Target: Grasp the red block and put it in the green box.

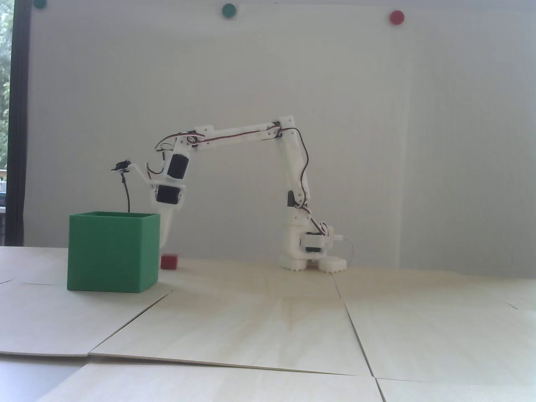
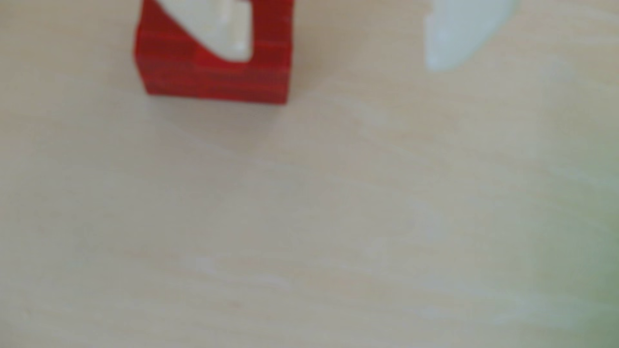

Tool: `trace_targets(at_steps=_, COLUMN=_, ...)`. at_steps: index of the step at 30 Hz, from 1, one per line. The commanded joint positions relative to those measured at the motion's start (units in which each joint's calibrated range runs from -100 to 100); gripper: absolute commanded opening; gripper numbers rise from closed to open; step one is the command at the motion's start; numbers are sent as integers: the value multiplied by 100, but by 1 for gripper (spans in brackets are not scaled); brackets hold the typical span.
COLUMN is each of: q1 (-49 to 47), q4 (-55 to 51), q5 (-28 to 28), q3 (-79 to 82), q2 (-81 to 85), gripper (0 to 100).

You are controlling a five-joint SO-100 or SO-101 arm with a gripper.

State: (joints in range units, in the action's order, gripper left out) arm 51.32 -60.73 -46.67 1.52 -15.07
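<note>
Beside the green box [image 1: 113,251], my claw [image 2: 338,60] hangs spread wide, one fingertip [image 2: 217,36] over the red block [image 2: 214,80], misaligned for gripping.

We see soft, even daylight in the fixed view, slightly hazy, brightest at the window [image 1: 5,104] on the left. Our wrist view is heavily blurred, with a faint shadow under the red block [image 2: 214,77] and a green smear at its right edge.
</note>
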Motion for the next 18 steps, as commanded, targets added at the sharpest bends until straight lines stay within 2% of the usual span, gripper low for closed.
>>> trace_targets(at_steps=1, q1=212, q4=104, q5=-39, q3=-223, q2=34, gripper=19)
trace_targets(at_steps=18, q1=365, q4=104, q5=-49, q3=-232, q2=34, gripper=19)
